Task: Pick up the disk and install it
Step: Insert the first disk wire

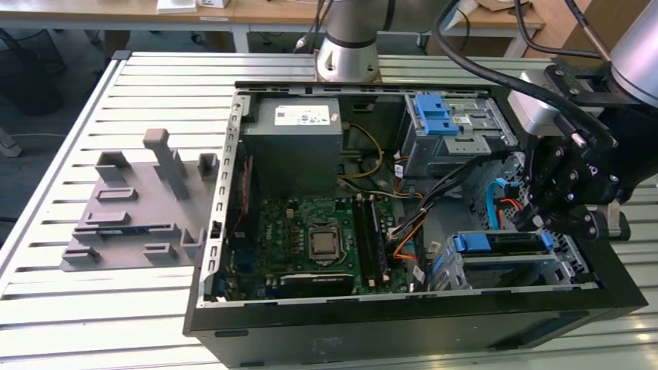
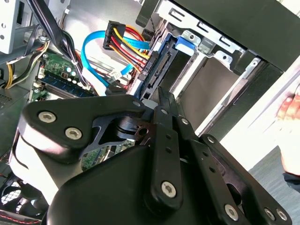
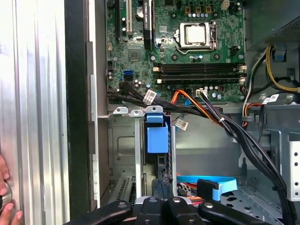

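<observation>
Exterior view, lower right of frame: my fingers point(image 1: 553, 222) hang over the right-hand end of the open computer case point(image 1: 411, 327), just above the lower drive cage point(image 1: 563, 271). The disk point(image 1: 504, 243) sits inside that cage on its edge, its blue bracket up.

First wrist view: fingers point(image 3: 164, 204) appear clenched together with nothing between them, close to the disk's point(image 3: 157, 137) near end. Cannot tell whether they touch it. The blue bracket tab stands in the cage slot, with the motherboard point(image 3: 187, 51) beyond.

Second wrist view: fingertips point(image 2: 162, 101) meet just short of the disk point(image 2: 161, 63). Coloured power leads point(image 2: 129, 42) and a blue data cable point(image 2: 93, 49) run to its connector end.

Case lies on its side on the slatted metal surface point(image 1: 154, 77). The power supply point(image 1: 298, 131) is at upper centre of the exterior frame, and a grey moulded fixture point(image 1: 134, 208) stands at left, right beside the case. A person's hand point(image 3: 4, 197) rests on the surface beside the case wall
</observation>
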Robot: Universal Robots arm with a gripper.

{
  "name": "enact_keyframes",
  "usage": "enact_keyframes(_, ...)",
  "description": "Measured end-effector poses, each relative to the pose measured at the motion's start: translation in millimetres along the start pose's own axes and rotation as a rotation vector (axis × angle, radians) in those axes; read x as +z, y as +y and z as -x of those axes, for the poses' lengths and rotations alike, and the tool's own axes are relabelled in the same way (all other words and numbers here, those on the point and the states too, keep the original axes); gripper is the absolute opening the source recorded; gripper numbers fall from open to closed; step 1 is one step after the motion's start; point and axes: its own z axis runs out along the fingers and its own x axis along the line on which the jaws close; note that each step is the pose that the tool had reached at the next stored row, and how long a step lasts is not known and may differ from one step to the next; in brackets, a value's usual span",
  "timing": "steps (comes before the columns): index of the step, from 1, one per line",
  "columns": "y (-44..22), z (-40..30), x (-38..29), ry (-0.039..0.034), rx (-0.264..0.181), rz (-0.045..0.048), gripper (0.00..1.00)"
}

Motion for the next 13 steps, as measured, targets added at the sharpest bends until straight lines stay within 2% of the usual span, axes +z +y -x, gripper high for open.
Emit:
enact_keyframes(6,-0.1,0.0,-1.7,-0.0061,0.000,-0.0001,0.11)
enact_keyframes(13,-3.0,0.9,-3.2,-0.0079,0.000,-0.0002,0.11)
